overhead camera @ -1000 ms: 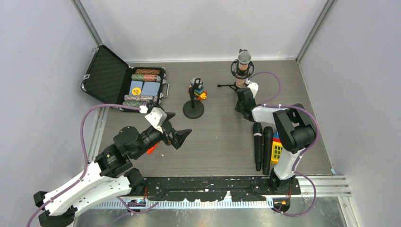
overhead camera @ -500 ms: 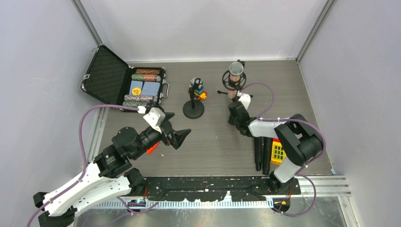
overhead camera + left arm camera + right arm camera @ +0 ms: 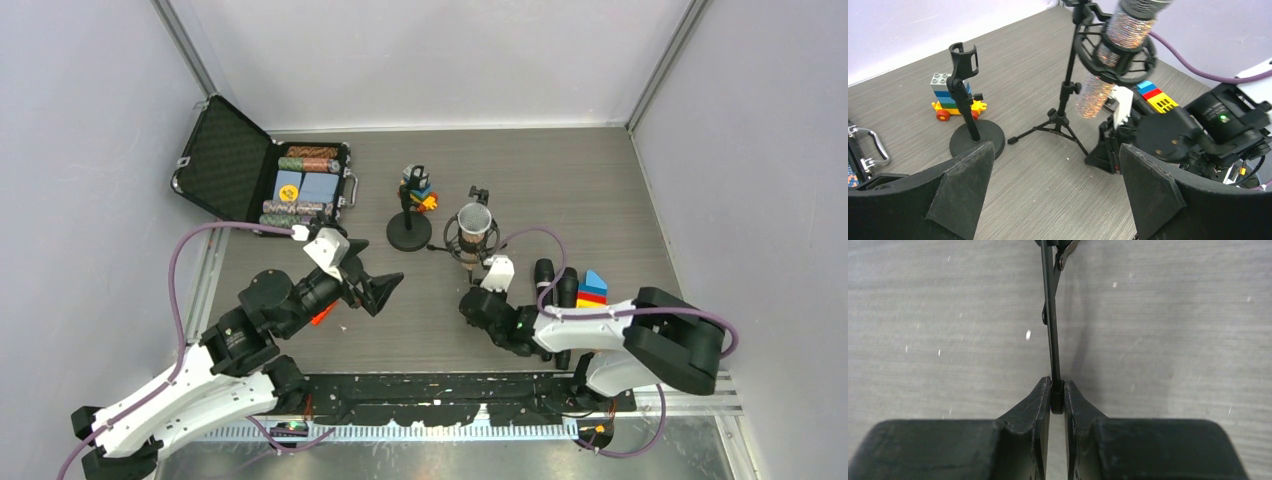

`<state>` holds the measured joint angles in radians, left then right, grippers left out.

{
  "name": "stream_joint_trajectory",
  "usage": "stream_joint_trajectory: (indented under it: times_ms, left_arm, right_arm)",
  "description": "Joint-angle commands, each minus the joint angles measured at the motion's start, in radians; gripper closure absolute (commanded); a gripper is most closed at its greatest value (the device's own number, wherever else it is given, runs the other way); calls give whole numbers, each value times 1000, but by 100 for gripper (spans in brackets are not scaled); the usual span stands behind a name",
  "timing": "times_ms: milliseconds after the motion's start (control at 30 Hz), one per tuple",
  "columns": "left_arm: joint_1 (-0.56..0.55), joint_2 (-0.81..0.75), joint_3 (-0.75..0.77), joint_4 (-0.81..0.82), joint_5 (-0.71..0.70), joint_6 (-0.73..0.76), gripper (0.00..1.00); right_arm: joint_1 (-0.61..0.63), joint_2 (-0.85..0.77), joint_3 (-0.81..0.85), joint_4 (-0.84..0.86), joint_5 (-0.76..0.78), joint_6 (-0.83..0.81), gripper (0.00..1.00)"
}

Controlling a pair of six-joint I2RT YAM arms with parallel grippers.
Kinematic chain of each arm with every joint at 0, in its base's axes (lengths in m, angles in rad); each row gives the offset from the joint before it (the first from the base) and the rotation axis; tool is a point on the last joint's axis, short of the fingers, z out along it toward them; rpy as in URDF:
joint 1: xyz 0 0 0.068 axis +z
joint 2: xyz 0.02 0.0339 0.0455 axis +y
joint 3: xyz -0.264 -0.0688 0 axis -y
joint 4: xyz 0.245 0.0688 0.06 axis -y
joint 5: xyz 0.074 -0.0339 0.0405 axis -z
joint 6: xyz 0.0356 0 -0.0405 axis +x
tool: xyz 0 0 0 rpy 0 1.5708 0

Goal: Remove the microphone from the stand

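Okay so from where I'm standing, far left on the counter (image 3: 600, 180) there's an open black case (image 3: 225, 160) with rows of poker chips (image 3: 300, 165) in it. Next over is the left gripper (image 3: 1055, 146), hanging above the counter with its jaws spread wide and nothing between them, aimed toward the middle of the scene. Something small and orange (image 3: 320, 315) peeks out from under that arm, can't tell what it is. Around the middle sits a short round-base stand (image 3: 409, 228) with an empty clip on top, and a little brick toy car (image 3: 421, 194) just behind it. Right of that is the tripod stand (image 3: 1065, 107), and the glittery microphone (image 3: 474, 220) is still in its ring mount up top, so it's not off yet. The right gripper (image 3: 1057, 382) is down low at the near side of the tripod, pinched tight on the tip of one thin black leg (image 3: 1050, 330), nowhere near the mic itself. Just right of that arm, two black handheld mics (image 3: 545, 272) lie side by side on the counter, partly hidden by the arm, with a stack of colored blocks (image 3: 593, 288) touching or just beside them, hard to say which.
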<state>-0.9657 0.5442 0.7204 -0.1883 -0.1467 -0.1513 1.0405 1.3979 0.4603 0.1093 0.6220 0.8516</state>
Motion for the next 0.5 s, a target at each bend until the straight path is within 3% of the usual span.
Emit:
stream_joint_trajectory:
  times_ms: [0,233,467]
  left_arm:
    - [2,5,-6,55,-14,-8,1]
    - [2,12,-19,78,-10,-19,1]
    - [2,-4,-3,36,-26,-8,1]
  right_arm:
    - [95,-88,-62,-24,8,107,90]
    - [192,-51,-74,71,-124,45,92]
    - [246,-37,-79,74,-88,-7,95]
